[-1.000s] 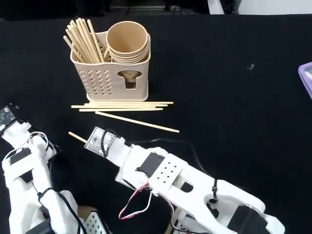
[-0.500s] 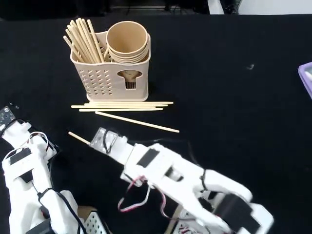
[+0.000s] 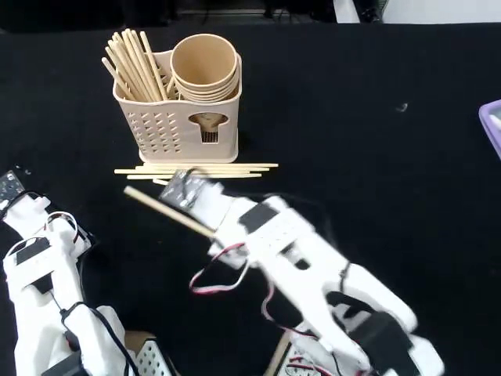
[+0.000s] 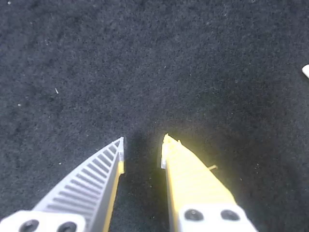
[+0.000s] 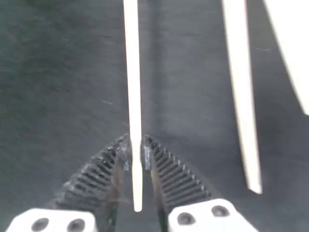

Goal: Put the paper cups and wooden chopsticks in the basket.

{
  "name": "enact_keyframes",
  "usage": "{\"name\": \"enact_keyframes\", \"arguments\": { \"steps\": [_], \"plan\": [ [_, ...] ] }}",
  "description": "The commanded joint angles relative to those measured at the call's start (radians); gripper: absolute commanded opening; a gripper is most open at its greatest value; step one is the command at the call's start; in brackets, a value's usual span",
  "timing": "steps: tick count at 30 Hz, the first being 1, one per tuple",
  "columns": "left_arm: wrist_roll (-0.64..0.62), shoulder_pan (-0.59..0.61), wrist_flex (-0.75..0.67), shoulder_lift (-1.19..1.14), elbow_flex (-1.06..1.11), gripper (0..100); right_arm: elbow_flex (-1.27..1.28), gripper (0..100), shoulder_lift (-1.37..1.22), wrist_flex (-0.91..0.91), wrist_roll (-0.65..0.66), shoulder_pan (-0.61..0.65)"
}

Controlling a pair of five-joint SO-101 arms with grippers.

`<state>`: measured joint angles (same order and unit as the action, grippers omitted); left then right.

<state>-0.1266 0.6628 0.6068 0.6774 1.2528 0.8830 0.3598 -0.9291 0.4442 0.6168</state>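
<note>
Far left, the left gripper [image 4: 142, 145] is parked over the black cloth [image 4: 154, 58], fingers spread with a narrow gap and nothing between them. That arm sits where it did a second ago.

The basket [image 3: 176, 129] is upright at the back. The bundle of chopsticks [image 3: 133, 66] is in its left compartment and the stacked paper cups [image 3: 205, 66] in its right. So the cups look done to me.

The change is the held chopstick [image 3: 156, 205]. A second ago it lay on the cloth with just its tip poking out from under my right arm. Now it is up off the cloth and carried toward the basket, slanting, with its free end out to the left. The right gripper [image 5: 136, 145] is pinching it, toothed fingers pressed onto the stick from both sides, and a short tail sticks out behind the tips. The grasp reads good and I judge this the carry stage.

The loose chopsticks [image 3: 235, 168] lie in a row on the cloth just in front of the basket, untouched. The one slanted stick that lay near them is now mostly hidden under my arm. So several sticks are left after this one.

At the far right edge is a purple object [image 3: 491, 125], well apart from everything.
</note>
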Motion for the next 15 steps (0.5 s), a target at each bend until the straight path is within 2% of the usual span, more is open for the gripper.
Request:
{"name": "enact_keyframes", "arguments": {
  "steps": [1, 4, 7, 13, 15],
  "plan": [
    [0.000, -0.012, -0.006, 0.023, -0.004, 13, -0.054, 1.1, 0.076, -0.026, 0.141, -0.163],
    [0.000, -0.012, -0.006, 0.023, -0.004, 13, -0.054, 1.1, 0.038, -0.023, 0.269, -0.255],
    [0.000, -0.012, -0.006, 0.023, -0.005, 13, -0.064, 2.0, -0.031, -0.021, 0.344, -0.292],
    [0.000, -0.012, -0.006, 0.023, -0.005, 13, -0.096, 21.4, -0.117, -0.021, 0.347, -0.292],
    [0.000, -0.012, -0.006, 0.023, -0.005, 13, -0.116, 24.9, -0.117, -0.021, 0.342, -0.287]
  ]
}}
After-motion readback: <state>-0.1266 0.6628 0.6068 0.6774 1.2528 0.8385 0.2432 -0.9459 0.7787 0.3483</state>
